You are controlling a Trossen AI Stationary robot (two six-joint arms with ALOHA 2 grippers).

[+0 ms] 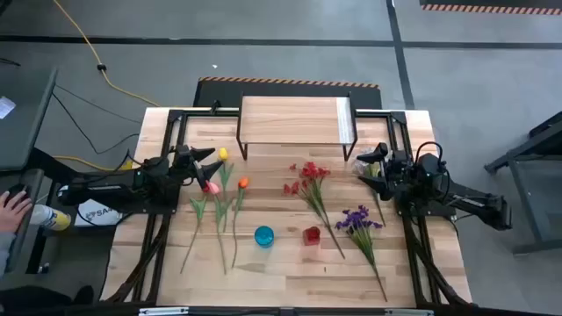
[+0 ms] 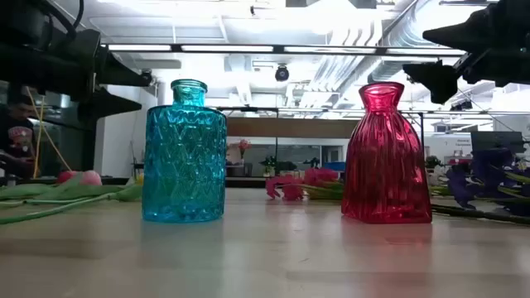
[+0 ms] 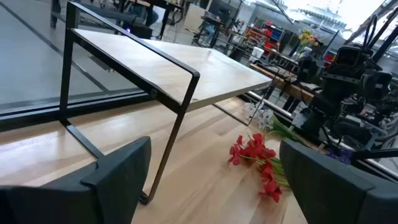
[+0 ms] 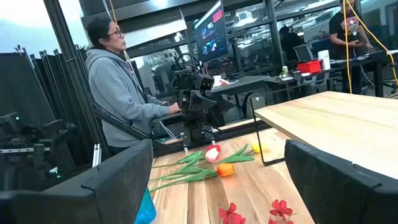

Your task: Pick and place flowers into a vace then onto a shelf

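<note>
The flowers lie flat on the table. Pink point(image 1: 212, 187), orange point(image 1: 243, 183) and yellow point(image 1: 223, 154) tulips are on the left. A red sprig point(image 1: 307, 174) and a purple sprig point(image 1: 357, 219) are on the right, with a white sprig point(image 1: 369, 167) under the right arm. A blue vase point(image 1: 263, 235) and a red vase point(image 1: 311, 234) stand upright near the middle. The shelf point(image 1: 294, 118) stands at the far edge. My left gripper point(image 1: 206, 158) hovers open above the tulip heads. My right gripper point(image 1: 373, 160) hovers open over the white sprig.
The black frame rails point(image 1: 167, 140) run along both table sides. A person in a grey hoodie point(image 4: 118, 87) stands beyond the table's left side, and a hand point(image 1: 10, 211) shows at the left. In the low view the blue vase point(image 2: 184, 153) and red vase point(image 2: 385, 157) stand apart.
</note>
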